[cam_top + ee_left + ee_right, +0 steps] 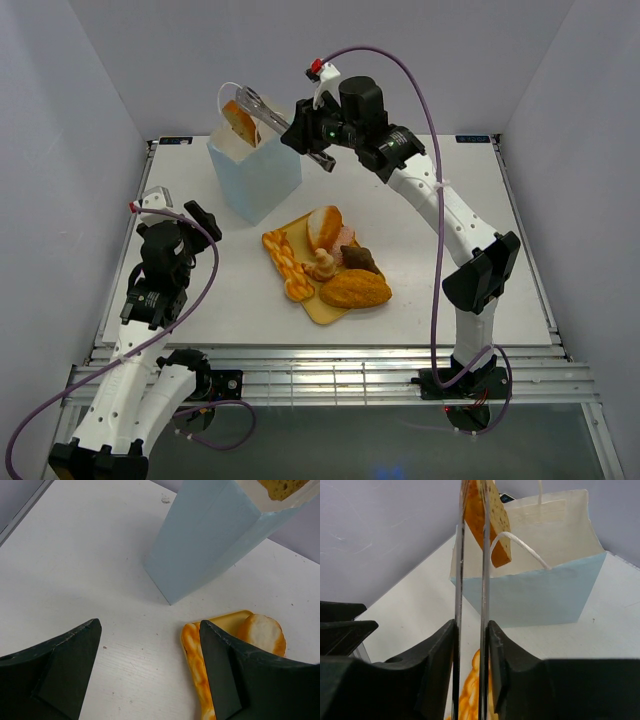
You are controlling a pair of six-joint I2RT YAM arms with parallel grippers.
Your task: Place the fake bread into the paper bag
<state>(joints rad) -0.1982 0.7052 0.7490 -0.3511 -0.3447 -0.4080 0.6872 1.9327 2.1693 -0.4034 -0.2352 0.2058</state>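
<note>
Clamping long metal tongs [268, 115] in right claw [471, 630], pinching prob light, stiff tan toy toast [492, 515] flatwise ahead, over pale-blue paper bag [540, 595].

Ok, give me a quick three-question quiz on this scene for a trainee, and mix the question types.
1. True or false: the left gripper is holding a bread piece.
2. What does the right gripper clamp? A metal tongs; B bread directly; C nothing.
3. Fill in: the bread slice hangs at the mouth of the ___.
Key: 1 false; 2 A; 3 paper bag.
</note>
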